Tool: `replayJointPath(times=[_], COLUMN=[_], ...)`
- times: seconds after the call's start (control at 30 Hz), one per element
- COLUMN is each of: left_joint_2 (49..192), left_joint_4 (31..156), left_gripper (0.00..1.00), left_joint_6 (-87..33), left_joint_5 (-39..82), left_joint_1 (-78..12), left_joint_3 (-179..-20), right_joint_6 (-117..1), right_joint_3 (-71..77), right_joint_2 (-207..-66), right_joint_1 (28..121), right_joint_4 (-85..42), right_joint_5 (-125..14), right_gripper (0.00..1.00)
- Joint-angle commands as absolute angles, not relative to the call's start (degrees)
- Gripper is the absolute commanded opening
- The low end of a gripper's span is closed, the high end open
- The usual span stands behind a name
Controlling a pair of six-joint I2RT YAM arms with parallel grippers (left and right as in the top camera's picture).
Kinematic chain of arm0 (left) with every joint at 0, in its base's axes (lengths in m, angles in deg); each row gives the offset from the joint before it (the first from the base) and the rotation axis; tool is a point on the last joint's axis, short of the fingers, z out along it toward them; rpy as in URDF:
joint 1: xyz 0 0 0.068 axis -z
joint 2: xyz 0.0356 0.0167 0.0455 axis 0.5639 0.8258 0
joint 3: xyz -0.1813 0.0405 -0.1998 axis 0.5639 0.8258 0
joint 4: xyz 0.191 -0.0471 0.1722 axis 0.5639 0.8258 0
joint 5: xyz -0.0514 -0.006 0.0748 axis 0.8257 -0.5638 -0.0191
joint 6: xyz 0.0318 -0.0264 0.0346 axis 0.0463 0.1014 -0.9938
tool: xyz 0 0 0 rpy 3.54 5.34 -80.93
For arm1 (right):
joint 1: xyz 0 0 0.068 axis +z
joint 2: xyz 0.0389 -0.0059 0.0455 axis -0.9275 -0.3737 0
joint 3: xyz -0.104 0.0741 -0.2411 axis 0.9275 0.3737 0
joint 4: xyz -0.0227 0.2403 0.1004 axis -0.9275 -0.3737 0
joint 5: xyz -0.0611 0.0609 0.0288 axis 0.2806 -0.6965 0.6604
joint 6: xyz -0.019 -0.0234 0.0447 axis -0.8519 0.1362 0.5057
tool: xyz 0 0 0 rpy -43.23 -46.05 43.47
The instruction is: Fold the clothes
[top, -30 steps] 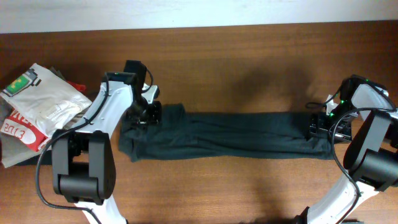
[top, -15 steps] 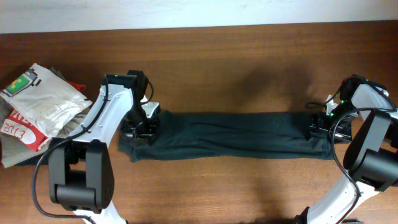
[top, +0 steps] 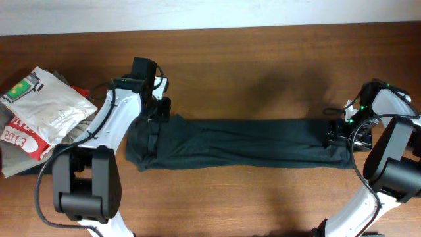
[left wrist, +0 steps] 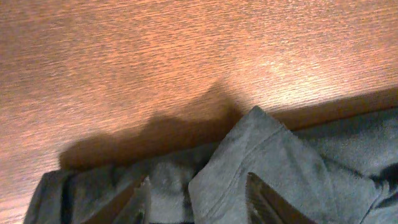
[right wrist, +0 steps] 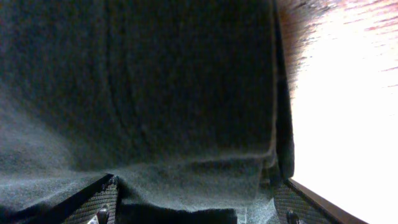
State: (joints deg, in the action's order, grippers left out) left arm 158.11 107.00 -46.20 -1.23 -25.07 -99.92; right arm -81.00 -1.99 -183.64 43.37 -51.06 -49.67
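Table (top: 263,59): brown wood grain right across the overhead view; everything sits on it.
T-shirt (top: 250,141): dark cloth, stretched out as one long, narrow band across the middle of the table, running from the left gripper to the right one; lengthwise creases along it; the left end is wider and bunched, with a flap turned up by the arm; the right end is squared off.
Left arm (top: 112,128): white links, reaching in from the near-left edge and bending over the shirt's left end.
Right arm (top: 388,141): white and black, tucked at the far right edge, wrist turned in toward the shirt's right end.
White plastic bag: crumpled, at the left edge of the table, well apart from the shirt; it lies on top of a red-and-white plastic package that pokes out beneath it.
Left gripper (left wrist: 199,199): down on the bunched left end; its fingers (left wrist: 142,200) flank a raised ridge of cloth that peaks just past them, and they stand partly open, not pinching it.
Right gripper (top: 335,131): low on the right end; from the wrist the fingers (right wrist: 102,202) stand wide with cloth filling the whole gap; gripping or merely resting there, I cannot tell.
Green label (top: 25,84): small, on the white plastic bag's far corner.
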Motion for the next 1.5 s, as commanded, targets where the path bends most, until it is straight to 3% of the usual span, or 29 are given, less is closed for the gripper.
replayJointPath(times=[0.0,0.2,0.27,0.43,0.63,0.73,0.8,0.83,1.0,1.33,1.37,1.47], left_joint_2=[163.0,164.3,163.8,161.4,161.4,161.4,161.4,161.4,161.4,152.2,151.0,150.3], left_joint_4=[106.9,106.9,107.1,108.2,122.6,126.1,124.5,123.1,110.5,111.5,111.9,112.2], left_gripper=[0.41,0.01,0.00,0.00,0.00,0.02,0.43,0.46,0.47,0.45,0.45,0.45], left_joint_6=[-45.9,-45.9,-46.5,-64.9,-79.7,-85.8,-85.7,-84.1,-65.2,-55.9,-55.8,-55.7], left_joint_5=[4.0,8.0,12.0,49.6,49.4,48.1,41.6,39.0,23.2,13.8,13.8,13.8], left_joint_1=[-25.0,-25.0,-25.0,-24.9,-24.9,-24.9,-24.9,-24.9,-25.0,-31.8,-32.6,-33.1], left_joint_3=[-100.2,-100.2,-100.6,-102.0,-102.0,-102.0,-102.0,-102.0,-102.0,-103.8,-103.8,-103.8], right_joint_6=[-81.6,-81.6,-81.6,-81.6,-81.6,-81.6,-81.6,-81.6,-81.6,-86.0,-86.0,-86.2], right_joint_3=[-1.2,-1.2,-1.2,-1.2,-1.2,-1.2,-1.2,-1.2,-1.2,0.0,0.8,1.6], right_joint_2=[-183.7,-183.7,-183.7,-183.7,-183.7,-183.7,-183.7,-183.7,-183.7,-183.7,-183.7,-183.7], right_joint_1=[43.2,43.2,43.2,43.2,43.2,43.2,43.2,43.2,43.2,43.3,43.3,43.3], right_joint_4=[-50.0,-50.0,-50.0,-50.0,-50.0,-50.0,-50.1,-50.1,-50.3,-52.2,-51.9,-51.3], right_joint_5=[-51.1,-51.1,-51.1,-51.1,-51.1,-51.1,-51.1,-51.1,-51.1,-59.6,-59.5,-57.5], right_gripper=[0.82,0.82,0.81,0.81,0.82,0.82,0.82,0.82,0.81,0.82,0.80,0.34])
